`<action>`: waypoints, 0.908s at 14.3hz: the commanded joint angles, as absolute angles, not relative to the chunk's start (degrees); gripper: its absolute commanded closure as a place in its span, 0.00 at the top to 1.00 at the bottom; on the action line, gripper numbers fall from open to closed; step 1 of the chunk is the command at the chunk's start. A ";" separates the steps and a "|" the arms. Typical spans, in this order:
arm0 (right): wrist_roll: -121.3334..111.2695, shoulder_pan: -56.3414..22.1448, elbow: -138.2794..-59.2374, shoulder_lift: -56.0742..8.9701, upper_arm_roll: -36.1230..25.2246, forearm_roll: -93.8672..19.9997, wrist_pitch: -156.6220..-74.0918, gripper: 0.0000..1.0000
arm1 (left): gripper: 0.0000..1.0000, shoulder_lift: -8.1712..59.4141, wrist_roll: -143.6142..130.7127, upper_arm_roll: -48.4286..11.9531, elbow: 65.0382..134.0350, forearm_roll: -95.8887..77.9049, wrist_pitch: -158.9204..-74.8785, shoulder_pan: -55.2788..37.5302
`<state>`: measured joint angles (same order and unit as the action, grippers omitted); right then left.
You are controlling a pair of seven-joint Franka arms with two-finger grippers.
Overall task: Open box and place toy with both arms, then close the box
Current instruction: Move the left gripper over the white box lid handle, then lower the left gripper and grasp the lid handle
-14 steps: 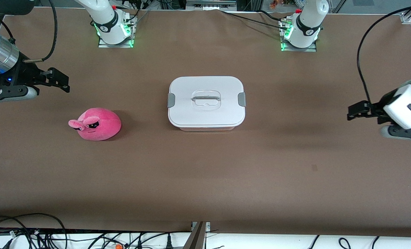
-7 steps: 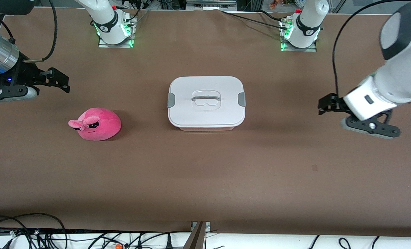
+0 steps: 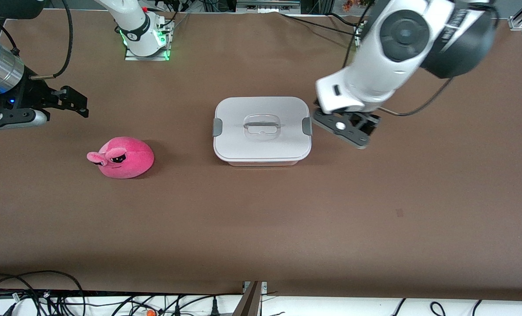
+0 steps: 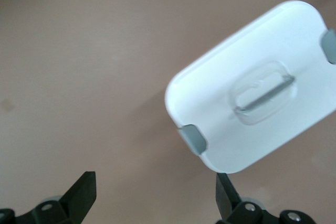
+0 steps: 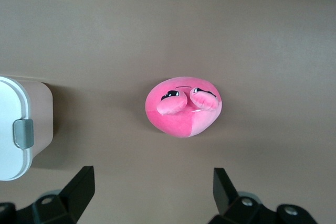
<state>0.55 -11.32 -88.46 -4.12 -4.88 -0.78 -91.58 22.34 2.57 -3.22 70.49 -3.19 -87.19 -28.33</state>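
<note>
The box stands mid-table with its white lid on, grey clips at both ends and a clear handle on top. The pink plush toy lies toward the right arm's end, nearer the front camera than the box. My left gripper hovers over the table just beside the clip at the left arm's end; in the left wrist view it is open and empty, with the lid close by. My right gripper waits open over the table's end; its wrist view shows the toy.
The right arm's base is out of view. Loose cables lie along the front edge. A small dark mark sits on the brown table cover.
My left arm has swung in from the table's end to just beside the box, its gripper still open. The right arm, the toy and the box have not moved.
</note>
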 commanded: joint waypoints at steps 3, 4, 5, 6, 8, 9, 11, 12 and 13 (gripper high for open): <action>1.41 -11.07 -88.95 -3.69 -4.57 -1.14 -92.29 1.00 | 1.00 30.39 16.68 -2.11 68.64 -4.75 -95.77 -37.34; 1.41 -11.07 -88.95 -3.69 -4.57 -1.14 -92.29 1.00 | 1.00 32.24 17.83 -2.11 68.73 -4.49 -98.50 -38.92; 1.32 -11.07 -88.95 -3.69 -4.57 -1.14 -92.29 1.00 | 1.00 34.08 20.10 -2.11 68.82 -4.57 -100.35 -40.07; 1.41 -11.07 -88.95 -3.69 -4.57 -1.14 -92.29 1.00 | 1.00 35.23 23.43 -2.11 68.73 -4.48 -101.94 -40.60; 1.41 -11.07 -88.95 -3.69 -4.57 -1.14 -92.29 1.00 | 1.00 36.38 31.16 -2.11 68.91 -4.31 -103.71 -40.69; 1.41 -11.07 -88.95 -3.69 -4.57 -1.14 -92.29 1.00 | 1.00 36.47 34.51 -2.11 69.78 -4.48 -103.88 -40.69; 1.41 -11.07 -88.95 -3.69 -4.57 -1.14 -92.20 1.00 | 1.00 36.47 37.52 -2.11 70.75 -4.04 -103.89 -41.13; 1.41 -11.07 -89.03 -3.69 -4.57 -1.14 -92.28 1.00 | 1.00 36.47 38.92 -2.02 71.36 -3.87 -103.97 -41.92; 1.32 -11.07 -88.95 -3.69 -4.57 -1.14 -92.20 1.00 | 1.00 36.47 39.54 -2.02 71.72 -3.35 -103.97 -42.36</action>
